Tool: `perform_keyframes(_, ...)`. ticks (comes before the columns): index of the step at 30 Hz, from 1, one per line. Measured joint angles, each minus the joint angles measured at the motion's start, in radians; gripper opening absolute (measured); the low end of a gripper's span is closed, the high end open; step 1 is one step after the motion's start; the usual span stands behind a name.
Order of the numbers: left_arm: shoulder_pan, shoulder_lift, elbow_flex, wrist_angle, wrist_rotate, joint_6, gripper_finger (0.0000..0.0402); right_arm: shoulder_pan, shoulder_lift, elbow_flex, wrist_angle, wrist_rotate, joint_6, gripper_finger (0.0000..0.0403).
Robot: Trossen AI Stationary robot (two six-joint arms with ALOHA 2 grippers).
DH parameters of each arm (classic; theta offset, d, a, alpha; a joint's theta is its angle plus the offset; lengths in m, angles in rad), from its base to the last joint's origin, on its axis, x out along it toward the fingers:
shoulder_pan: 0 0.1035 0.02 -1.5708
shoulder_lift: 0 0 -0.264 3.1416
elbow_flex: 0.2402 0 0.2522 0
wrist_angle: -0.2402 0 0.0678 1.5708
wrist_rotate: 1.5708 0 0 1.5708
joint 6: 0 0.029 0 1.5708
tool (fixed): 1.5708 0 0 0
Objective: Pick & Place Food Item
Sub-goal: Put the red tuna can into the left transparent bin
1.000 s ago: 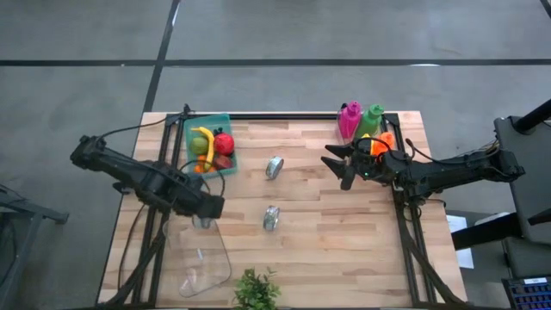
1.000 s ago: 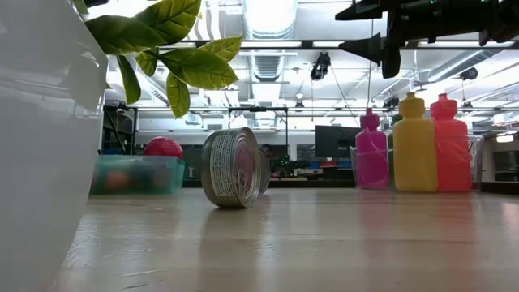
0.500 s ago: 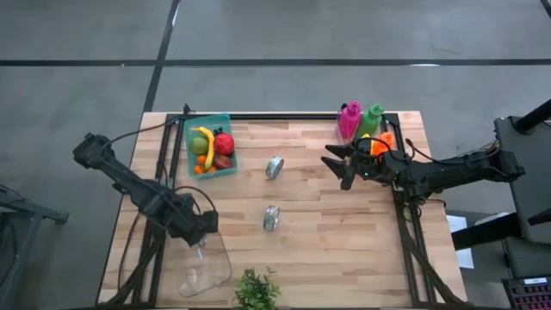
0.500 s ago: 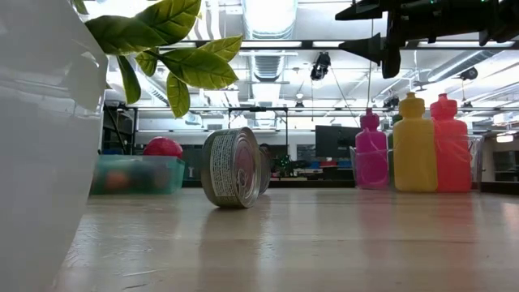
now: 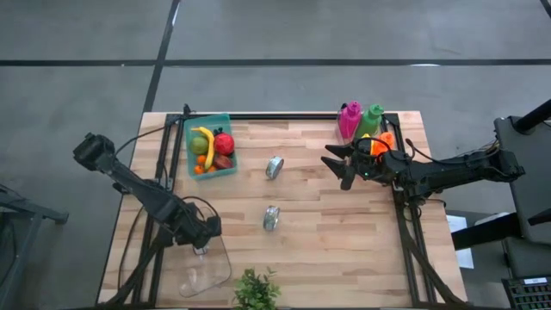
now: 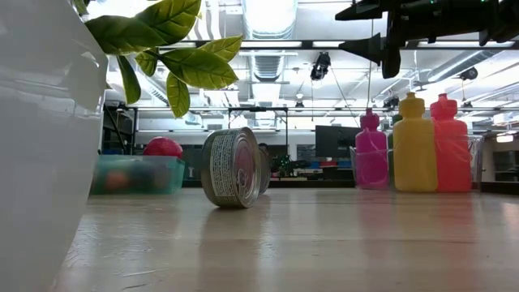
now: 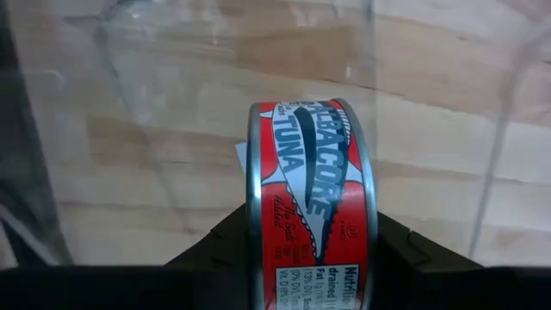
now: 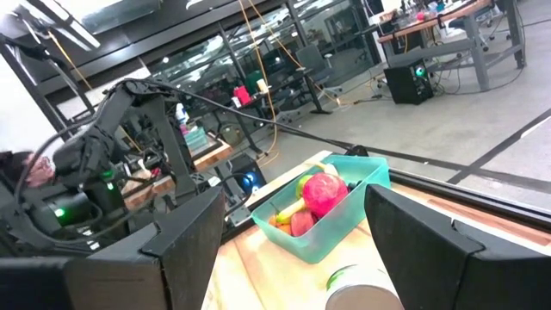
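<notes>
Red-labelled and round, a tuna can [image 7: 312, 200] is seen clamped edge-up between the two dark fingers of the left gripper [image 5: 200, 244], held over a clear plastic container [image 5: 205, 269] at the near left corner of the wooden table [image 5: 344, 232]. In the left wrist view the transparent walls of that container are visible around the can, though whether the can is already inside the rim or only just above it cannot quite be told. Two more cans are left on the table: one [image 5: 275, 166] near the middle and another [image 5: 271, 218] nearer the front, both lying on their sides. A teal bin [image 5: 209, 145] holding a banana, a red fruit and other produce is placed at the far left. Pink, green and orange bottles [image 5: 360, 120] are grouped at the far right. The right gripper [image 5: 338, 165] is held above the table beside those bottles, its fingers spread apart and empty. A potted plant [image 5: 256, 291] is set at the front edge.
</notes>
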Motion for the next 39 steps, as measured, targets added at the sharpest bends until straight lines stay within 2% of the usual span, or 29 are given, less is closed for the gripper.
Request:
perform_keyframes(9, 0.000, 0.000, -0.078, 0.060, 0.007, -0.017, 0.0158, 0.000, 0.000, 0.000, 0.000, 0.000, 0.000, 0.0276)
perform_keyframes(17, 0.000, 0.000, -0.084, 0.061, 0.007, -0.018, 0.0147, 0.000, 0.000, 0.000, 0.000, 0.000, 0.000, 0.0276)
perform_keyframes(27, 0.001, 0.000, -0.084, 0.056, 0.010, -0.016, 0.0216, 0.000, 0.000, 0.000, 0.000, 0.000, 0.000, 0.0276)
perform_keyframes(39, 0.001, -0.023, -0.071, 0.060, 0.026, -0.012, 0.0222, 0.000, 0.000, 0.000, 0.000, 0.000, 0.000, 0.0276)
